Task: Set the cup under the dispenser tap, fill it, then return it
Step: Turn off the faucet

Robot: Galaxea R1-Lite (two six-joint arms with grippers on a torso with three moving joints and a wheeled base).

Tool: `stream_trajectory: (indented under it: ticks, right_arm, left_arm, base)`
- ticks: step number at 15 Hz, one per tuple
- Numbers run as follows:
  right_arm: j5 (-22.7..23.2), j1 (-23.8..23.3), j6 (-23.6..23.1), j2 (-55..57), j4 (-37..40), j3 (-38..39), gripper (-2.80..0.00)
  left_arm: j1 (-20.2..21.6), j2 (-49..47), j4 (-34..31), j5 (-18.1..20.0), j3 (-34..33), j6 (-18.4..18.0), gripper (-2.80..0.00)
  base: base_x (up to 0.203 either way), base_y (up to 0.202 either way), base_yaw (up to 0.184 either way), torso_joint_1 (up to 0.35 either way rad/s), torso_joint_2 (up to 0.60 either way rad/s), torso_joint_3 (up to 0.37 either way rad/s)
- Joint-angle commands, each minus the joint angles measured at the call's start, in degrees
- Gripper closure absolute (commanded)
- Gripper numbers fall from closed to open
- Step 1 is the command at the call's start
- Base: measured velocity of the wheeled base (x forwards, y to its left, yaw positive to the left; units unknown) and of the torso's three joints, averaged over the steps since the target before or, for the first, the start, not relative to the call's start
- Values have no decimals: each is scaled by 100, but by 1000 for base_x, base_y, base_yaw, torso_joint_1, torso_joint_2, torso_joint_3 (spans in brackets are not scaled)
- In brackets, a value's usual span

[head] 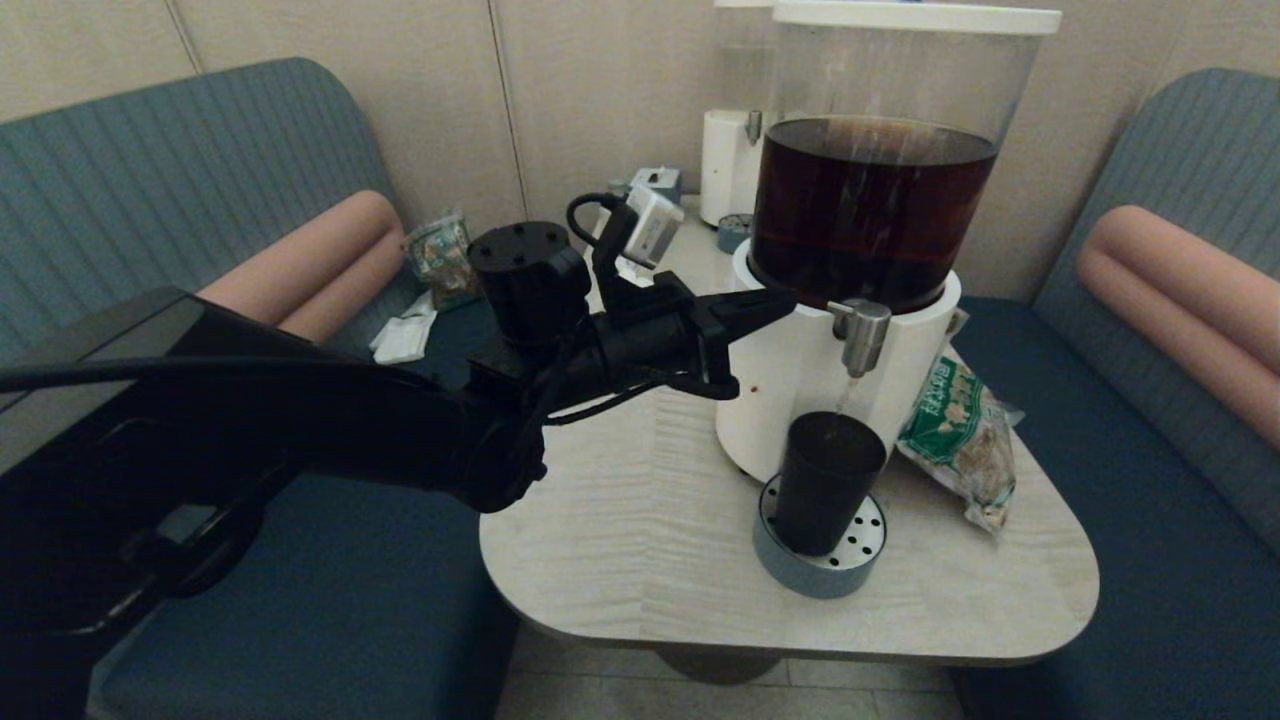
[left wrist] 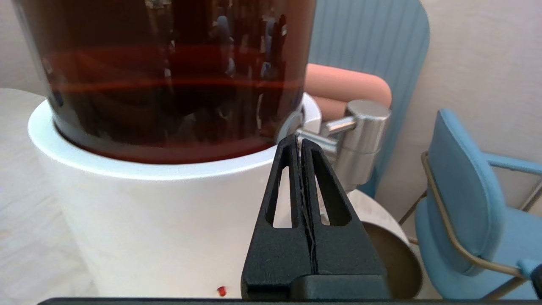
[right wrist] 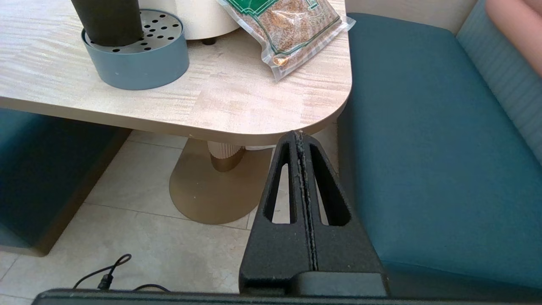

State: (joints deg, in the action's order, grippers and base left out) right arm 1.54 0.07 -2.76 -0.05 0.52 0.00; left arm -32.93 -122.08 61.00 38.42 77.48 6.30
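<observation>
With its two fingers pressed flat together and nothing between them, the left gripper [head: 782, 297] points its tip at the dispenser tap [head: 860, 333], right beside the silver spigot where it leaves the white base [head: 790, 390]. Behind it the black left arm stretches nearly level across the table [head: 620, 540] from the robot's left, wrist camera riding on top. A thin stream falls from the spout into the cup [head: 828, 482], which stands upright on the perforated drip tray [head: 800, 570] directly under the tap. The right gripper [right wrist: 301, 140] hangs low beyond the table's edge, over the floor beside the blue bench, jaws likewise closed and empty.
</observation>
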Motion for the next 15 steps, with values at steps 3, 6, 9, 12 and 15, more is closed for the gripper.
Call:
stream_trajectory:
  ticks: [3,6,9,12,15]
  right_arm:
    - [5,1,-5,5,0,0,0]
    - [5,1,-5,5,0,0,0]
    - [5,1,-5,5,0,0,0]
    - [5,-3,-5,5,0,0,0]
    - [5,1,-5,5,0,0,0]
  left_arm:
    - [-91,-44,-21,-23,69,-41,0]
    - [-135,-79,-35,-54,118,-41,0]
    - [-196,-123,-148,-62,275,-41,0]
    - [-241,-123,-270,-93,385,-41,0]
    - [-269,-173,-349,-98,477,-41,0]
  base:
    - [0,0,0,0,0,0]
    - [0,0,0,0,0,0]
    - [0,0,0,0,0,0]
    - [0,0,0,0,0,0]
    - [0,0,0,0,0,0]
